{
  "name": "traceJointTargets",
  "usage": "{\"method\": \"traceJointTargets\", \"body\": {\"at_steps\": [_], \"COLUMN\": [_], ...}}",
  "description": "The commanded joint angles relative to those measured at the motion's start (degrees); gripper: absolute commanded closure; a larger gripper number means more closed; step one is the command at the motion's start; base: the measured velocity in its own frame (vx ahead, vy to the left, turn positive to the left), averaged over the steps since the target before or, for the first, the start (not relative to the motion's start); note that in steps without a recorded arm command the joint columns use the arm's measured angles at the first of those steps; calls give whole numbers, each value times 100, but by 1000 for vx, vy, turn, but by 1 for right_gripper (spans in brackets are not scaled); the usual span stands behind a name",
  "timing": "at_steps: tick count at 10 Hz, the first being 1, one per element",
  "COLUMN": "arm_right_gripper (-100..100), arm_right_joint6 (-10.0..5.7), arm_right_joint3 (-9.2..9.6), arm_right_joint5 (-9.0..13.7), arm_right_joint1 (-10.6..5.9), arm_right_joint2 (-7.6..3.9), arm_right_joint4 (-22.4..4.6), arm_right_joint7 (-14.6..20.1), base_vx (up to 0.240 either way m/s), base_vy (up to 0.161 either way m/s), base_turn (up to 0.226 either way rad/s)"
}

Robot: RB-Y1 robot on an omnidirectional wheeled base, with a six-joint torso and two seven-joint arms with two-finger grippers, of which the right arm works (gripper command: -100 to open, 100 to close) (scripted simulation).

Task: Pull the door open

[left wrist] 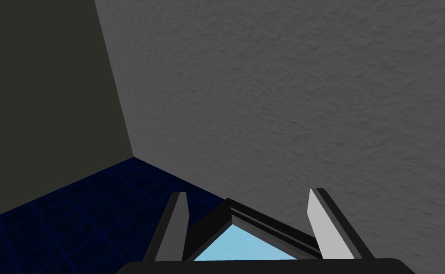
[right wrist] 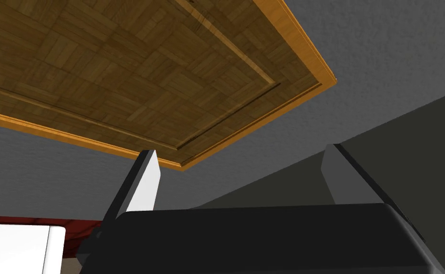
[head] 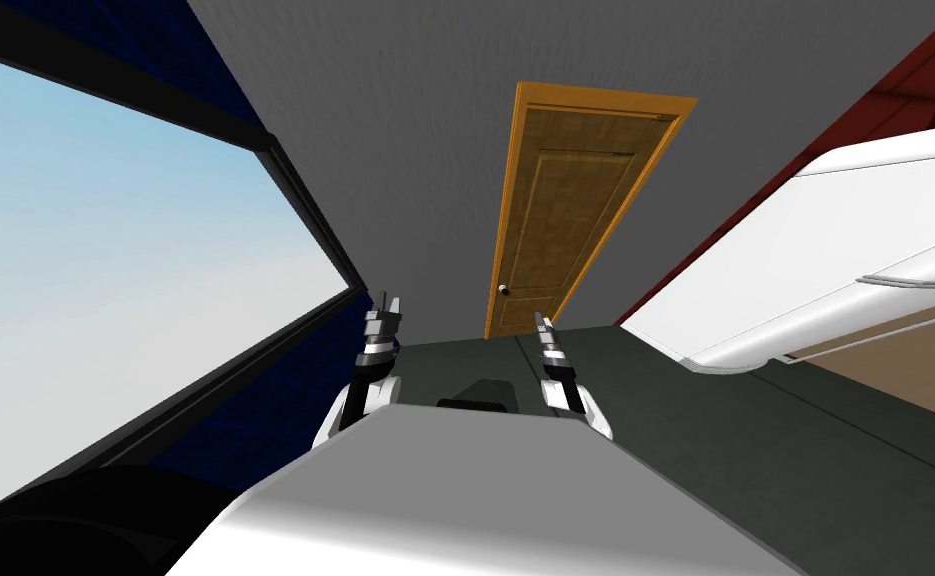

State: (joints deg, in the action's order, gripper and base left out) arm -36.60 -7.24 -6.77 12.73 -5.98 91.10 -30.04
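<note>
One door [head: 570,200], one knob [head: 504,289], one window [head: 105,260], one left pincer [head: 390,304], one right pincer [head: 543,321]

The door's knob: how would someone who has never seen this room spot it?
On the grey wall straight ahead, a brown wooden door sits in an orange frame. Near the door's left edge is the knob, the only small, pale, round thing on the wood.
</note>
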Motion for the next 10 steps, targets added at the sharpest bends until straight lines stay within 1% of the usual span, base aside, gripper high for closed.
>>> {"method": "traceJointTargets", "body": {"at_steps": [1, 3, 4, 9, 10], "arm_right_gripper": [-100, -100, -100, -100, -100], "arm_right_joint6": [-68, -156, -156, -376, -376], "arm_right_joint3": [-18, -46, -46, -116, -116], "arm_right_joint5": [-76, -164, -164, -383, -383], "arm_right_joint1": [-90, -210, -210, -509, -509], "arm_right_joint2": [-15, -41, -41, -99, -99], "arm_right_joint4": [-275, -595, -629, -1486, -1512], "arm_right_joint7": [-221, -471, -471, -1094, -1094], "base_vx": [87, 94, 69, 84, 58], "base_vy": [-20, -12, -20, -29, -15], "base_turn": [27, 20, 6, 20, 11]}}
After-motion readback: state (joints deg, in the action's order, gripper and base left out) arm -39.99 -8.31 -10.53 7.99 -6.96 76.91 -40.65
